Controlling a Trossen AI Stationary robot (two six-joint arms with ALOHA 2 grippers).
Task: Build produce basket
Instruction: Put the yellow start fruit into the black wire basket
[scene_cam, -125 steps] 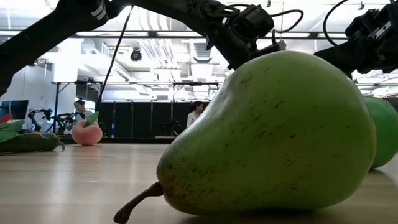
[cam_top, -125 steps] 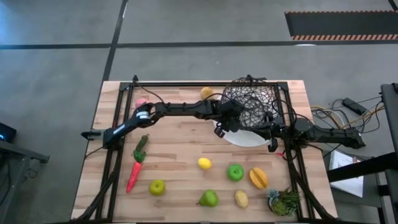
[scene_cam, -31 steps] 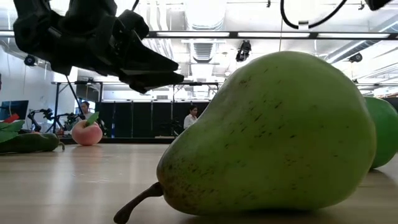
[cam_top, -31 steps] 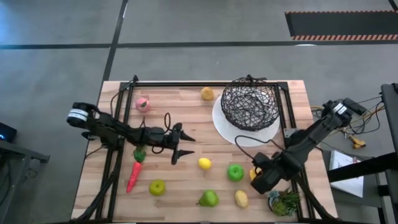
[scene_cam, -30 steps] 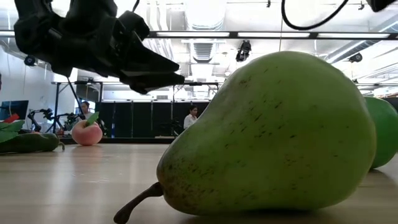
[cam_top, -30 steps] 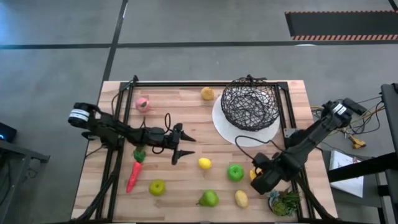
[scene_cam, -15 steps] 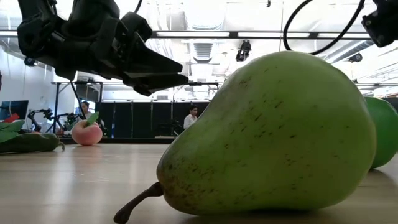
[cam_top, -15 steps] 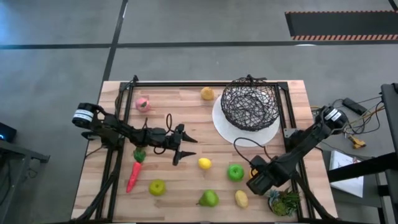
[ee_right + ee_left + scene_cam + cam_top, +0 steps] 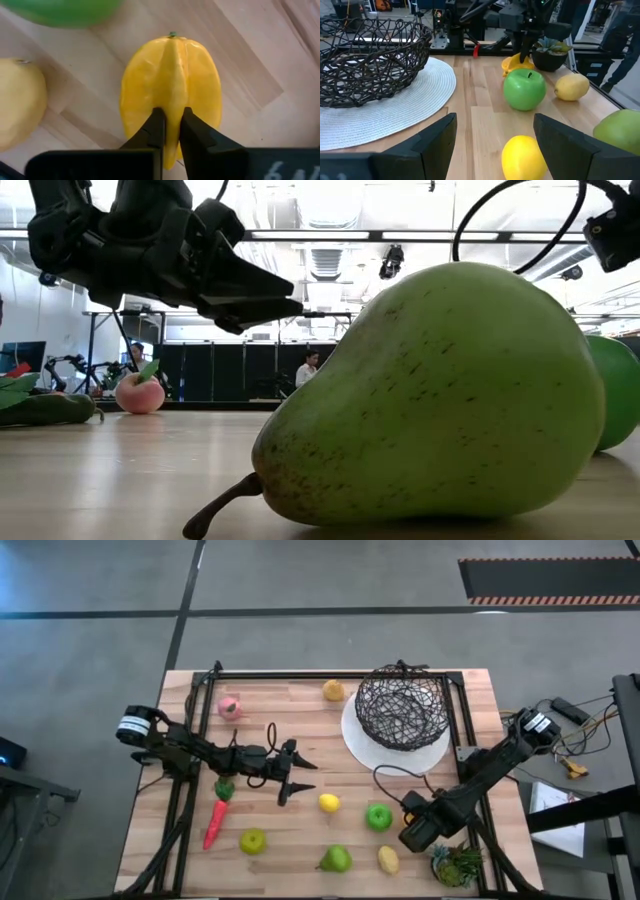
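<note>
Near edge of table (image 9: 300, 730), counted from the high view: 1 pear (image 9: 335, 859), 1 pale lemon (image 9: 388, 859), 1 apple (image 9: 253, 840), 1 plant tuft (image 9: 458, 864) at the right corner.

Next row: 1 red carrot piece (image 9: 215, 822), 1 lemon (image 9: 328, 803), second apple (image 9: 378, 817), 1 ribbed orange piece (image 9: 170, 95).

Right end effector (image 9: 169, 131) is down on the orange piece, fingers pressed onto its centre ridge, piece sitting on the table.

Left end effector (image 9: 290, 777) hovers mid-table just left of the lemon, fingers spread, holding nothing. 1 dark green pepper (image 9: 225, 790) mostly hidden under that arm.

Far side: 1 peach (image 9: 229, 707) at left, third yellow fruit (image 9: 332, 690) at centre, 1 basket (image 9: 402, 707) sitting on 1 white plate (image 9: 356, 736) at right. Can't see any produce in the basket.
</note>
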